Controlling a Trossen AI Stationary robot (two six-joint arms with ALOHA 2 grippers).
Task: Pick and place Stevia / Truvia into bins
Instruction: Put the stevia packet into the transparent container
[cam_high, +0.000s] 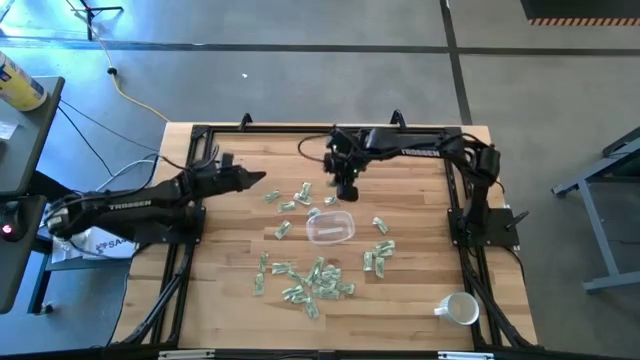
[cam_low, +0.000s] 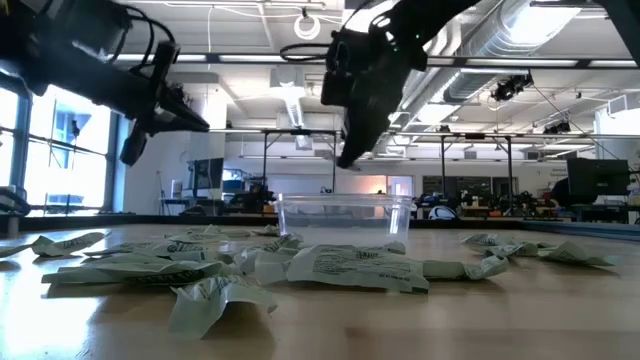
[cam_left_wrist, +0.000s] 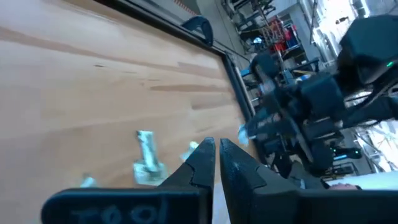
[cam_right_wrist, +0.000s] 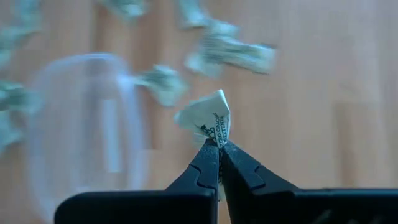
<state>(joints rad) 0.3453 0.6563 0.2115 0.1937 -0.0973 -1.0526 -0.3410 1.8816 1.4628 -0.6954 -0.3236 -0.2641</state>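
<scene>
the right gripper (cam_right_wrist: 219, 144) hangs above the tabletop (cam_high: 230, 250), just off the far rim of the bowl (cam_high: 330, 228), its fingers (cam_right_wrist: 239, 171) pinched tight on 1 sachet (cam_right_wrist: 205, 118) that sticks up crumpled between the tips. in the low view the right gripper (cam_low: 347, 155) is clear of the wood, higher than the bowl (cam_low: 345, 215). the bowl sits near the middle of the tabletop; i cannot tell whether anything lies in it. loose sachets (cam_high: 310, 280) lie scattered around it, most in a heap on the near side, a few on the far left and on the right. the left gripper (cam_high: 258, 179) hovers over bare wood at the far left, well apart from the bowl, fingers (cam_left_wrist: 199, 165) almost together and holding nothing. a mug (cam_high: 460, 309) stands at the near right corner.
</scene>
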